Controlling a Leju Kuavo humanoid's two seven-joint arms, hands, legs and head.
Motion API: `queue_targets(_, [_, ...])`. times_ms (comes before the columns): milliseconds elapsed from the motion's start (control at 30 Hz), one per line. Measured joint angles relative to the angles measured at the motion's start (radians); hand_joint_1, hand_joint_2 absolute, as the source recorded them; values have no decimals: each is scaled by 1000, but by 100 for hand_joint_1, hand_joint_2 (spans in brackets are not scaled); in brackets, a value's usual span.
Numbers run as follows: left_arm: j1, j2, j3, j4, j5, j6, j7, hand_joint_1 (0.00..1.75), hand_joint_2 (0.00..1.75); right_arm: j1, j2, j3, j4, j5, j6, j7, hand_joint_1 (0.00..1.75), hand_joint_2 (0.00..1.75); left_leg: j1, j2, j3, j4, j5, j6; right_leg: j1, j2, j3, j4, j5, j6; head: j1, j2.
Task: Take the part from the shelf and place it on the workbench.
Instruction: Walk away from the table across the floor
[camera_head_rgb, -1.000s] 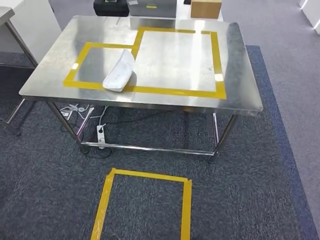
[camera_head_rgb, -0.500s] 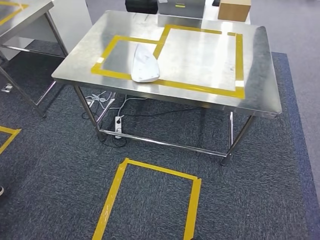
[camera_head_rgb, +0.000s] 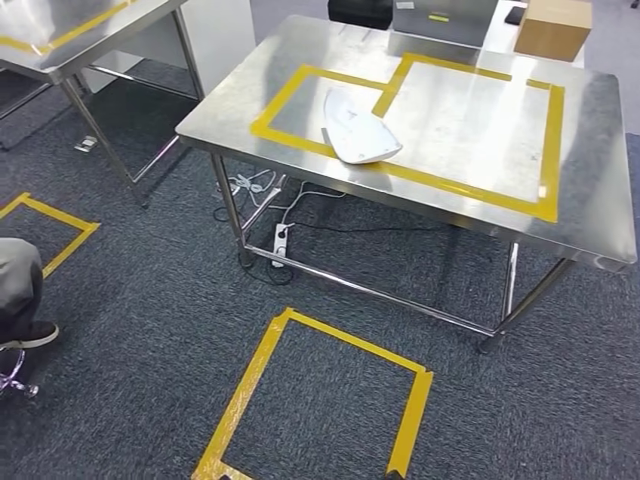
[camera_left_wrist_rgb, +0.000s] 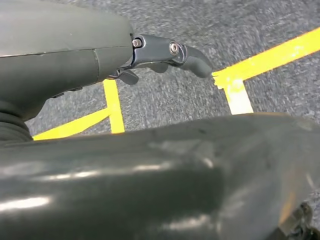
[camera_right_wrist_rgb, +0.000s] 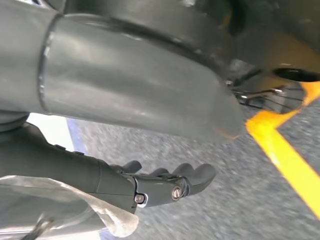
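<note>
A: Starting from the left of the workbench (camera_head_rgb: 589, 150), what is there?

B: A second steel table (camera_head_rgb: 68, 40), and low on the dark grey carpet (camera_head_rgb: 151, 330) a person's shoe (camera_head_rgb: 34, 335). In front of the workbench is a square of yellow tape (camera_head_rgb: 249, 385) on the floor.

A: And the workbench itself?

B: Shiny brushed steel on thin legs, with two rectangles outlined in yellow tape. The part (camera_head_rgb: 356, 130), white, smooth and curved like a shell, lies on the line between them. A power strip (camera_head_rgb: 280, 240) lies under it. Behind its right corner stands a cardboard box (camera_head_rgb: 552, 28).

A: The hands?

B: The left hand (camera_left_wrist_rgb: 166, 55) and the right hand (camera_right_wrist_rgb: 158, 185) hang over the carpet, fingers almost straight, holding nothing.
</note>
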Motion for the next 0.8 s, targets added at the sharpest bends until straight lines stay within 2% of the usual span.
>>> queue_targets(67, [3,-1,0,1,-2,5,-1,0,0,-1,0,0,0,0,2,1,0,0,1,-20,-13,2,8,-14,-1,-12,2,-7,0,-5,-1,0])
queue_targets(100, [6,-1,0,1,-2,7,-1,0,0,-1,1,-1,0,0,2,1,0,0,1,-14,-18,7,5,-20,-3,-23,3,-9,4,-9,-2,0])
queue_targets(133, [8,-1,0,2,-2,8,-1,0,0,-1,2,-1,0,0,3,1,0,0,0,3,-28,26,-7,-27,-5,-35,4,-13,8,-14,-5,0])
queue_targets(167, [9,-1,0,3,-3,8,-1,0,0,0,2,-1,0,0,4,1,0,0,0,27,-44,62,-31,-33,-7,-49,4,-16,11,-18,-8,0])
queue_targets(200, [8,-2,0,3,-5,8,-1,0,0,1,3,-2,0,0,5,1,0,0,1,55,-70,121,-65,-39,-7,-64,4,-16,12,-20,-10,0])
queue_targets(233, [6,-2,0,3,-8,7,-2,0,0,3,3,-2,0,0,8,1,0,0,4,71,-100,191,-98,-45,-6,-79,3,-16,11,-21,-13,0])
queue_targets(267, [6,-2,0,3,-11,4,-2,0,0,4,3,-2,0,-1,11,1,0,0,7,77,-126,252,-122,-49,-6,-95,3,-16,11,-21,-13,0])
queue_targets(300, [7,-2,0,3,-14,1,-3,0,0,4,3,-2,0,-1,14,1,0,0,11,81,-140,287,-129,-52,-6,-111,2,-16,10,-20,-13,0])
queue_targets(333, [8,-2,0,4,-15,-1,-3,0,0,3,3,-2,0,-3,17,1,0,0,13,83,-134,282,-116,-54,-6,-124,3,-15,10,-20,-13,0])
queue_targets(367, [10,-2,-1,4,-16,-3,-4,0,0,2,3,-2,0,-4,19,1,0,0,15,89,-108,235,-86,-54,-6,-137,4,-15,8,-18,-13,0])
queue_targets(400, [11,-2,-1,5,-17,-3,-4,0,0,1,3,-2,0,-5,20,1,0,0,15,106,-70,163,-51,-52,-6,-149,7,-16,6,-16,-14,0])
queue_targets(433, [10,-2,-1,5,-18,-3,-4,0,0,1,3,-2,0,-6,21,1,0,0,11,131,-34,92,-28,-49,-3,-160,8,-15,4,-12,-14,0])
queue_targets(467, [8,-3,-1,5,-18,-3,-4,0,0,1,3,-2,0,-6,21,1,0,0,7,151,-9,40,-13,-43,0,-171,9,-14,1,-7,-14,0])
queue_targets(500, [7,-3,-1,5,-19,-4,-4,0,0,0,3,-2,0,-6,21,1,0,0,3,165,2,13,-11,-36,3,-181,10,-13,-2,-3,-14,0])
queue_targets(533, [8,-4,-1,5,-18,-5,-4,0,0,0,3,-2,0,-5,21,1,0,0,-1,166,1,9,-15,-29,6,-191,10,-12,-3,2,-13,0])
queue_targets(567, [9,-4,-1,6,-18,-6,-4,0,0,-2,3,-2,0,-5,22,1,0,0,0,155,-3,9,-13,-21,6,-201,12,-12,-4,7,-12,0])
queue_targets(600, [12,-4,0,6,-17,-8,-4,0,0,-4,3,-3,0,-4,22,1,0,0,1,144,-5,8,-11,-15,4,-200,12,-10,-9,12,-12,0])
queue_targets(633, [13,-4,0,7,-17,-9,-4,0,0,-6,3,-3,0,-4,23,0,0,0,2,133,-6,6,-9,-8,2,-184,6,4,-22,17,-10,0])
queue_targets(667, [13,-4,0,7,-16,-10,-4,0,0,-7,3,-3,0,-4,23,0,0,0,3,122,-7,4,-6,0,0,-158,-9,37,-46,21,-9,0])
queue_targets(733, [10,-4,0,7,-15,-10,-4,0,0,-5,3,-3,0,-4,23,-2,0,0,3,98,-11,3,-2,10,-2,-98,-71,166,-112,23,-5,0])
queue_targets(767, [10,-5,0,7,-14,-10,-3,0,0,-2,3,-3,0,-4,23,-3,0,0,1,85,-13,3,-1,13,-1,-84,-106,235,-137,22,-4,0])
queue_targets(800, [10,-5,0,7,-14,-9,-2,0,0,0,3,-3,0,-2,23,-4,0,0,-2,71,-14,3,0,14,-1,-78,-131,279,-145,20,-4,0])
